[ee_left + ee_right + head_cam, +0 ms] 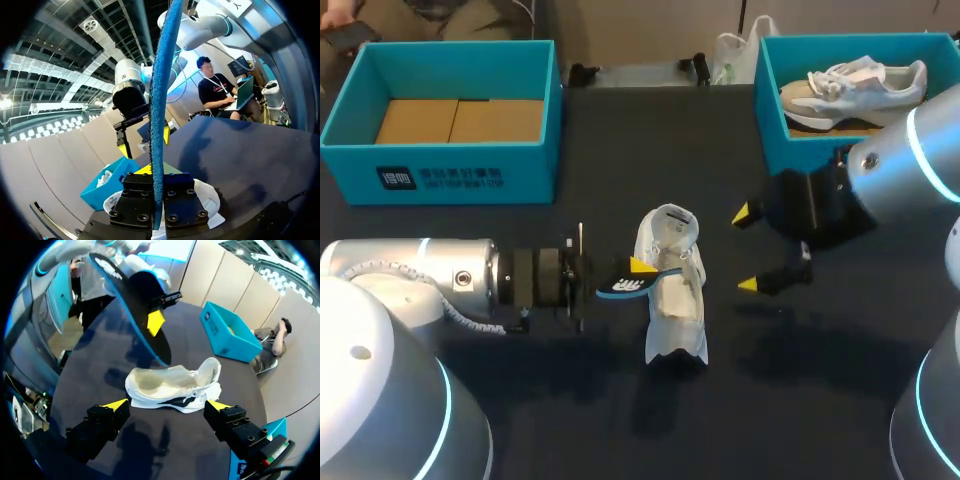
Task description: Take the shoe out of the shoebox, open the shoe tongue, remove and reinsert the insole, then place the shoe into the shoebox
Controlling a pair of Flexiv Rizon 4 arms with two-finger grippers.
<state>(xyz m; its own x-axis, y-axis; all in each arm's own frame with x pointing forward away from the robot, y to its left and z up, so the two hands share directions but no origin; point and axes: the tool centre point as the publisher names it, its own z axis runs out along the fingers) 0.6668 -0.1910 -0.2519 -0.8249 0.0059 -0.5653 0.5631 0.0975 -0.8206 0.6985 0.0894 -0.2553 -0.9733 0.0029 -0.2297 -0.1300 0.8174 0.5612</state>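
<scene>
Shoe (672, 285) lies at the centre of the desk (610, 150). At its 9 o'clock, the left end effector (635, 272) grasps the insole (620, 288). At 3 o'clock, the right end effector (747, 249) is released. Step judged: reinsertion. The next move calls for the toe end of the insole aligned with the shoe opening.

1. We look down on a table (610, 150) whose flat black top fills nearly all of the head view.
2. We find the top plain and matt, with no pattern or seam showing.
3. Light comes from above: soft, blurred shadows (775, 345) lie across the near half of the top.
4. At the far edge we see two small black fittings (585, 72), well apart from each other; we cannot tell what they are.
</scene>
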